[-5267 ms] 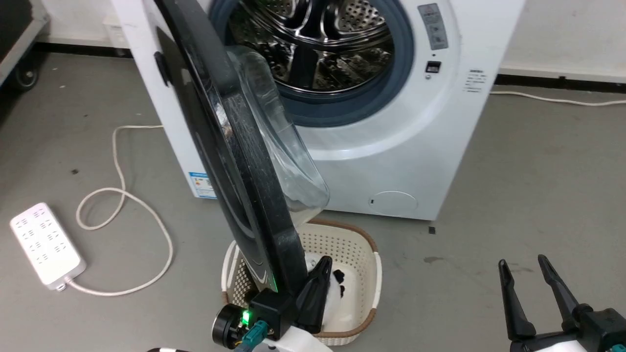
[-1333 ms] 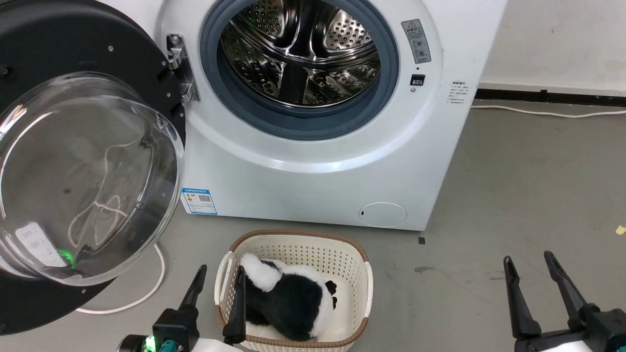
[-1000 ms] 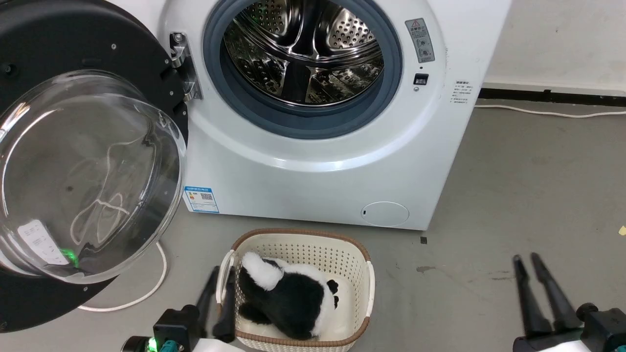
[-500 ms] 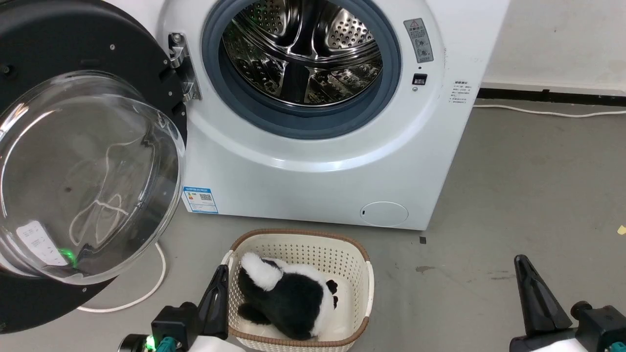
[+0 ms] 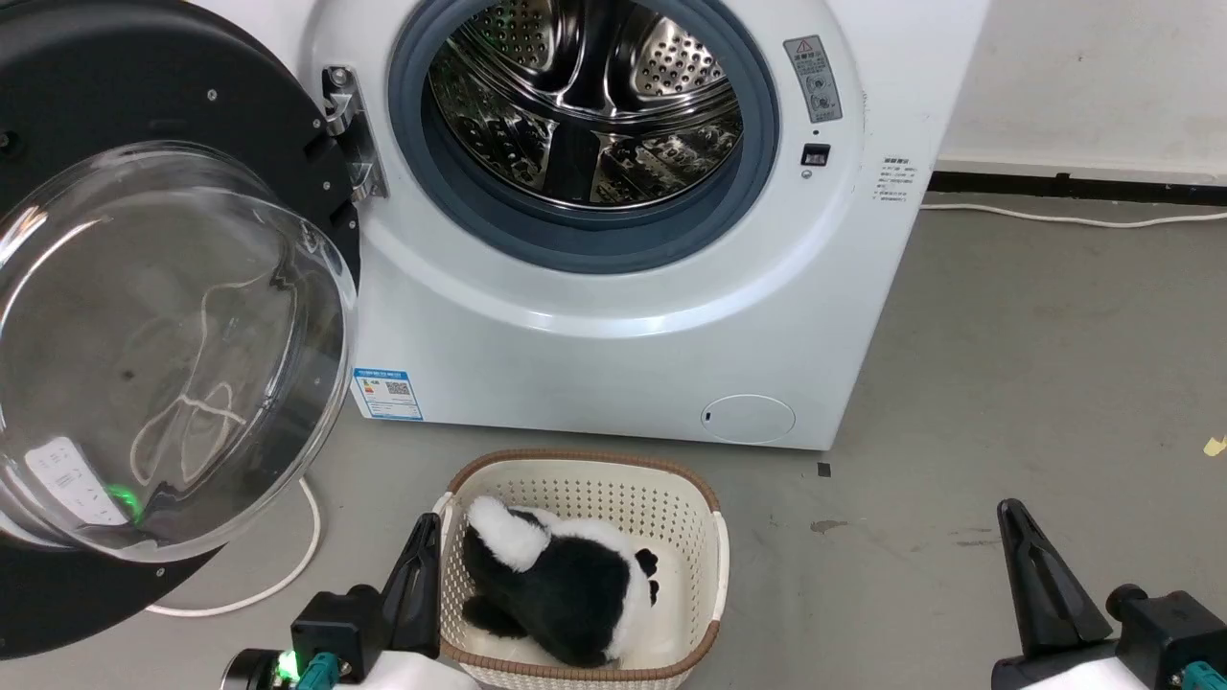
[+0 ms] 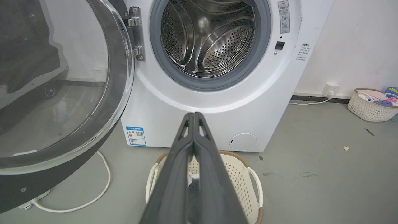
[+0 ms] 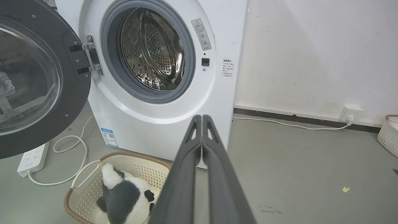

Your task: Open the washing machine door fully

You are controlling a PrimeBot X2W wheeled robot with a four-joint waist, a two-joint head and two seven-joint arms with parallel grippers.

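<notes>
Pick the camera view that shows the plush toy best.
Head view: the plush toy lies whole in the basket. The right wrist view crops its lower part; the left wrist view hides nearly all of it behind the left gripper.

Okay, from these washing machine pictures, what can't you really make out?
- washing machine door: the head view's left edge cuts its rim, and its outer face is turned away.
- warning label: the print is too small to read in every view.
- plush toy in the basket: in the left wrist view it is mostly behind the shut left gripper.
- second basket: the left wrist view's right edge cuts it, and its contents are too small to tell.
</notes>
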